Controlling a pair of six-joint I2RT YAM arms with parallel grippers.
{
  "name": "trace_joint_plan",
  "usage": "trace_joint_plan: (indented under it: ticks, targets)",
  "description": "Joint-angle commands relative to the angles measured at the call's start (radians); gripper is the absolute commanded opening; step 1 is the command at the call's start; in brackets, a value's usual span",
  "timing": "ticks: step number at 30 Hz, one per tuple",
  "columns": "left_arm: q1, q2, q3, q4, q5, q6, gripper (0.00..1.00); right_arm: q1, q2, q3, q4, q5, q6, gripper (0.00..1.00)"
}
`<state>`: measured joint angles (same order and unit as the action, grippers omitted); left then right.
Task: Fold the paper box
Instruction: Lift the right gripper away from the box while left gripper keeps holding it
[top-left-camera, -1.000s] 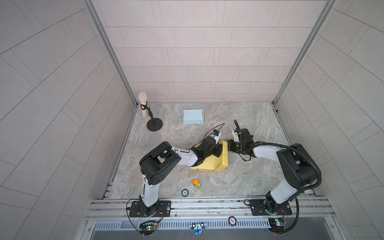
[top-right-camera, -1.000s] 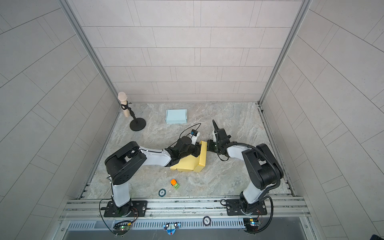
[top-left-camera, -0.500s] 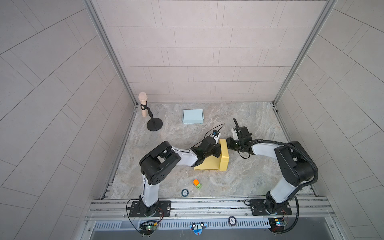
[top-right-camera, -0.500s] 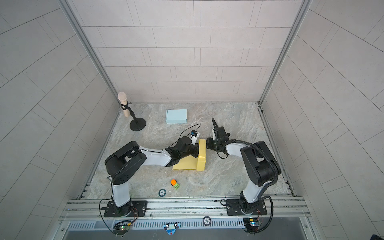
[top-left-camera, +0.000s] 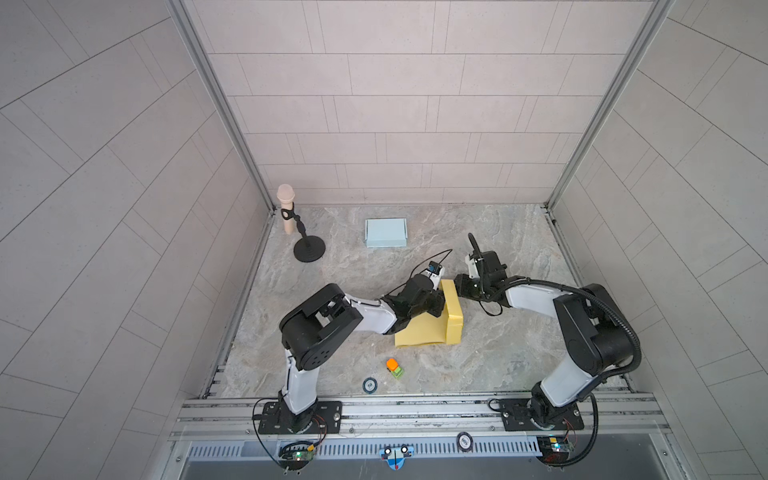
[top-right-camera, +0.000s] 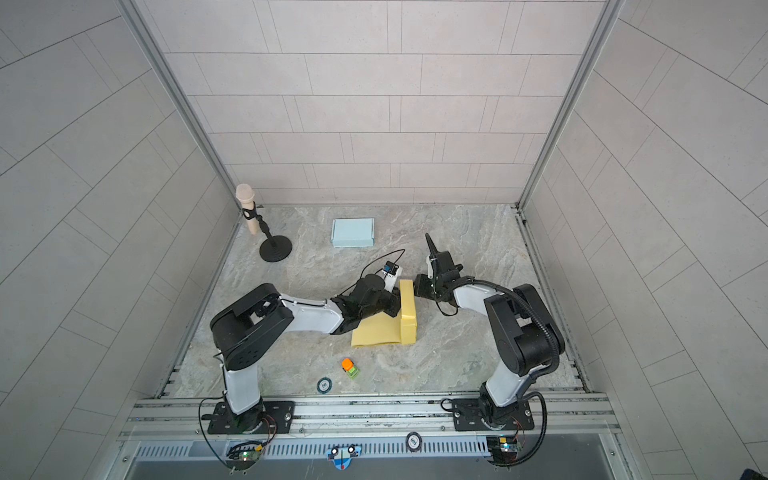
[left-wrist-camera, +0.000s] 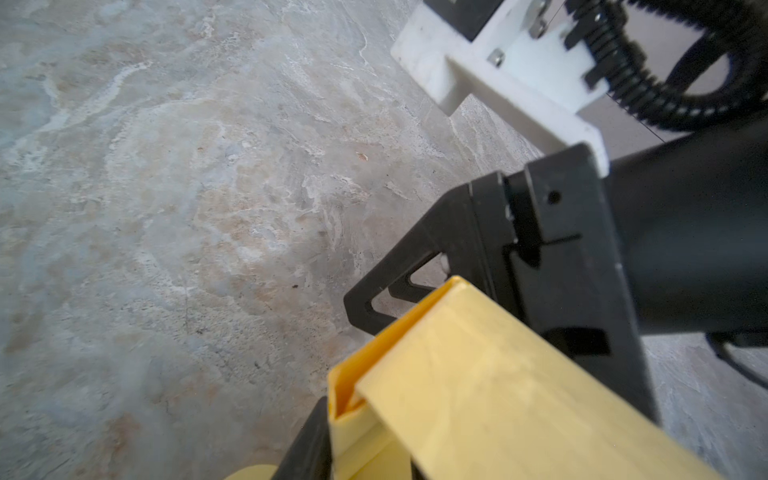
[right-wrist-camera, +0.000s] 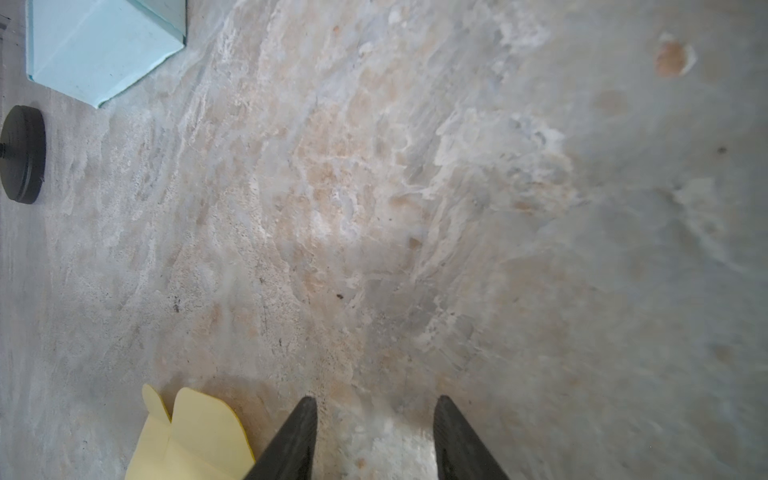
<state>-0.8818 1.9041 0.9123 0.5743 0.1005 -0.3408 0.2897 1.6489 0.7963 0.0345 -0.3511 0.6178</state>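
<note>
Robot-side of the pale blue box, yellow paper box sits half-formed, one wall upright. Light, floppy card, prob. creases easily: pinch wall's top edge. Left gripper at wall, grip can't tell; right gripper part-open, empty.
</note>
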Motion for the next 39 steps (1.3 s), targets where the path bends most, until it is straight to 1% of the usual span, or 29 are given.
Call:
trace_joint_plan:
  ticks: [1,4,9,13,17,20,23,26,29,31,39]
  targets:
    - [-0.009,0.000,0.023,0.022,0.013,0.007,0.35,-0.014,-0.053,-0.014,-0.023,0.035,-0.016,0.49]
    - [-0.009,0.000,0.022,0.020,0.013,0.008,0.36,-0.024,-0.079,-0.034,-0.032,0.057,-0.023,0.50]
    - [-0.008,0.005,0.029,0.016,0.018,0.008,0.36,-0.037,-0.102,-0.031,-0.065,0.061,-0.041,0.53]
    - [-0.009,0.005,0.028,0.015,0.019,0.008,0.37,-0.043,-0.149,-0.034,-0.102,0.087,-0.056,0.54]
    - [-0.008,0.004,0.027,0.016,0.018,0.008,0.37,-0.043,-0.209,-0.026,-0.172,0.127,-0.082,0.56]
    - [-0.008,0.006,0.030,0.015,0.018,0.009,0.37,-0.043,-0.265,-0.020,-0.235,0.150,-0.108,0.60]
    - [-0.009,0.007,0.030,0.013,0.018,0.009,0.37,-0.043,-0.349,-0.018,-0.311,0.126,-0.118,0.66]
    - [-0.009,0.006,0.033,0.013,0.019,0.011,0.35,-0.042,-0.461,-0.034,-0.366,0.083,-0.102,0.73]
    - [-0.008,0.010,0.035,0.014,0.021,0.012,0.34,-0.037,-0.527,-0.046,-0.384,-0.002,-0.077,0.78]
    - [-0.008,0.012,0.039,0.012,0.024,0.012,0.33,-0.026,-0.541,-0.047,-0.397,-0.036,-0.071,0.81]
    - [-0.009,0.024,0.044,0.010,0.024,0.009,0.32,0.052,-0.503,-0.072,-0.393,-0.035,-0.075,0.82]
